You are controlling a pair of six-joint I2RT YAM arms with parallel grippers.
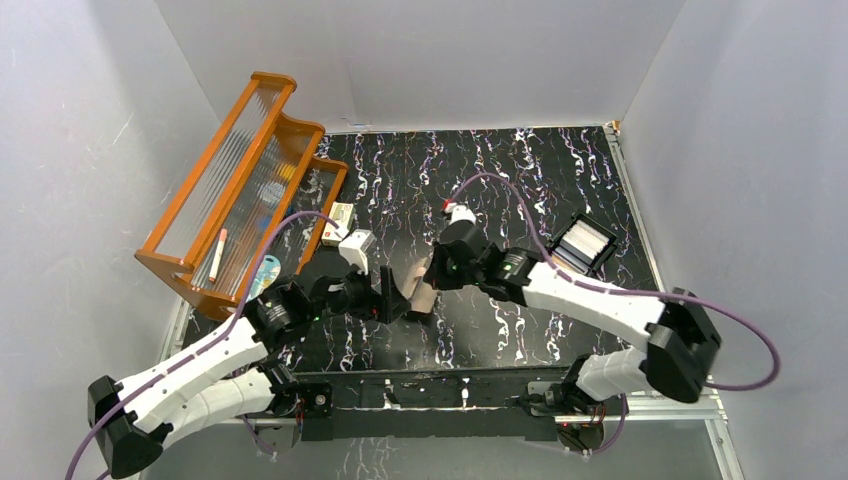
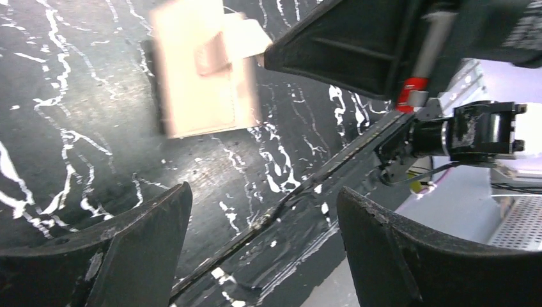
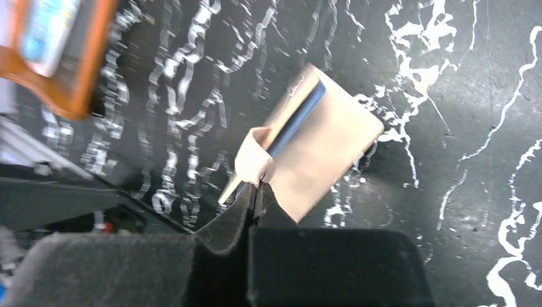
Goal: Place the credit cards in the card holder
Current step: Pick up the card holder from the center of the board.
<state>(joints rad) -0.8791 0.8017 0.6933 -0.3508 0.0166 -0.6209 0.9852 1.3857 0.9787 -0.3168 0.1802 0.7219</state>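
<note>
The tan card holder [image 1: 422, 285] is at the middle of the black marbled table, between my two grippers. My right gripper [image 3: 255, 189] is shut, pinching the snap tab [image 3: 255, 160] of the card holder [image 3: 326, 147]. A dark blue strip [image 3: 297, 121] shows along the holder's open edge. My left gripper [image 2: 262, 211] stands open and empty, just left of the card holder [image 2: 204, 77], which looks blurred. In the right wrist view a pale blue and white card [image 3: 48, 25] lies in the orange rack. A pale card [image 1: 217, 253] leans in that rack.
The orange rack [image 1: 235, 190] stands at the left wall. A white box with a red mark [image 1: 340, 222] sits beside it. A black compartment tray [image 1: 585, 242] with pale contents is at the right. The metal rail [image 1: 450, 385] runs along the near table edge.
</note>
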